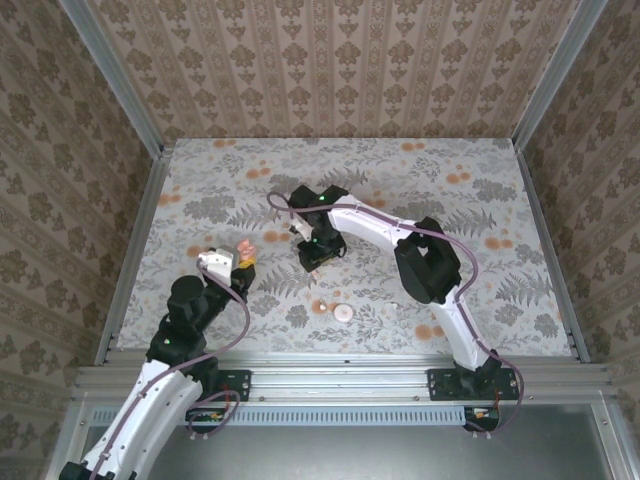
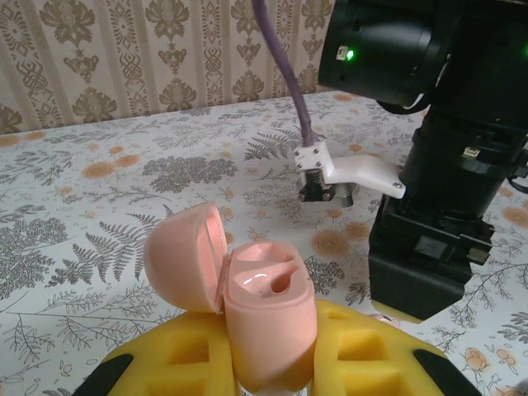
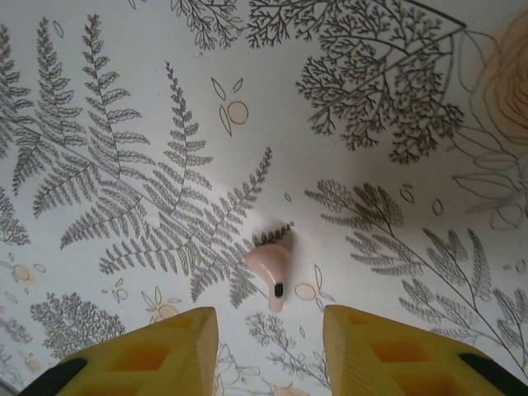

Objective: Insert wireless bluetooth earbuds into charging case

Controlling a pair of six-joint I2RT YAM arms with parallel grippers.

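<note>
Hovering over an earbud (image 3: 271,268), the right end effector (image 3: 268,320) stands open.

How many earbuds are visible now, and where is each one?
2. One earbud lies on the table just ahead of the right claw; a second earbud lies near the table's front edge. More may be hidden.

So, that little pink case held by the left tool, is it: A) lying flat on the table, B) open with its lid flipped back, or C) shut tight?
B: the charging case stands upright in the left tool, its lid hinged back.
</note>
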